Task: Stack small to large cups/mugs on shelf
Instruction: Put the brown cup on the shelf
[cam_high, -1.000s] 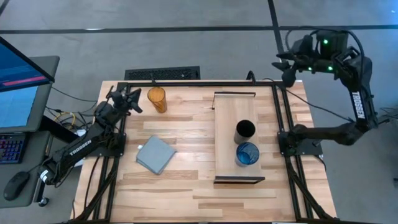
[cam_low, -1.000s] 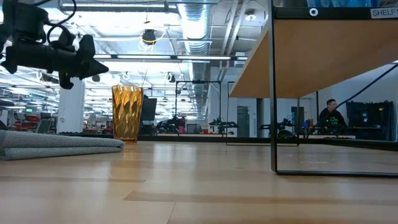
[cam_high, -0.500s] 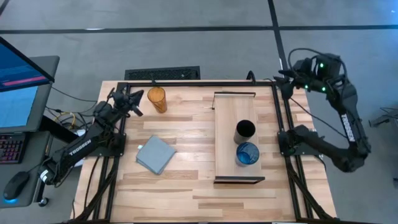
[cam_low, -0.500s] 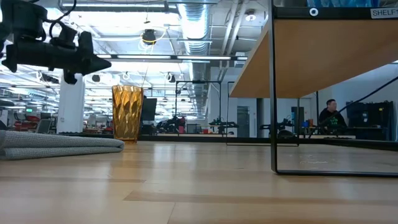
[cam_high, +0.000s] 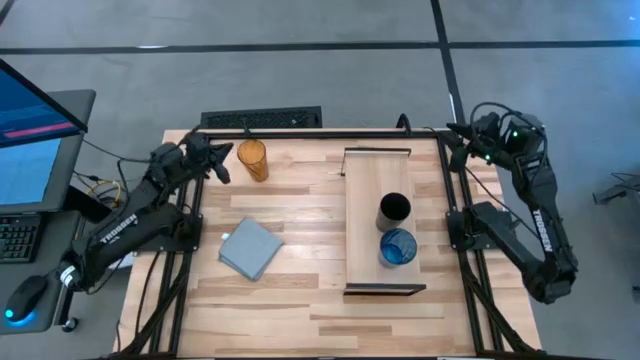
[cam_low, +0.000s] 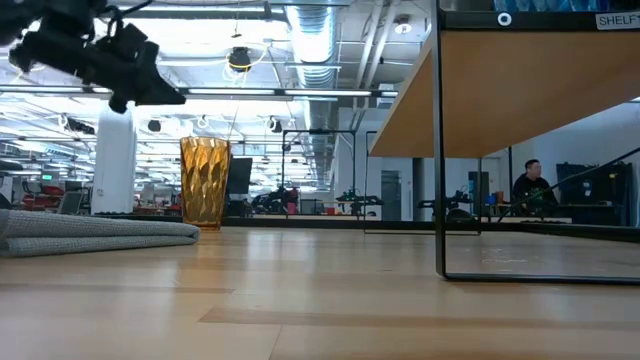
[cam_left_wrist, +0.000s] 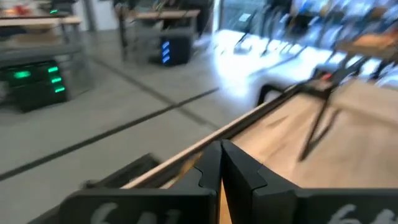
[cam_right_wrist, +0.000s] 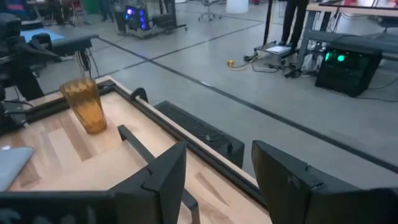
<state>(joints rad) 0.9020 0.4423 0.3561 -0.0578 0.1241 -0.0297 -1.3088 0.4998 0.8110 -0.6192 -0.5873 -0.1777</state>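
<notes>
The amber tumbler (cam_high: 252, 160) stands upright on its base on the table's far left; it also shows in the low view (cam_low: 204, 182) and the right wrist view (cam_right_wrist: 85, 104). The black cup (cam_high: 394, 210) and the blue cup (cam_high: 398, 247) stand side by side on the shelf board (cam_high: 372, 180), the blue one nearer. My left gripper (cam_high: 222, 168) is shut and empty, just left of the tumbler and above its rim in the low view (cam_low: 165, 97). My right gripper (cam_right_wrist: 219, 149) is open and empty over the table's far right corner (cam_high: 458, 140).
A folded grey-blue cloth (cam_high: 250, 248) lies on the table's left half, near the front of the tumbler. The shelf's dark end bracket (cam_low: 438, 150) stands on the tabletop. A black box with a mesh top stands beyond the far edge. Bare wood lies between cloth and shelf.
My left gripper has risen beside the tumbler and stays shut. My right arm has swung in from beyond the far right corner, toward the table's near edge, and now hangs over that corner. The cups and the cloth have not moved.
</notes>
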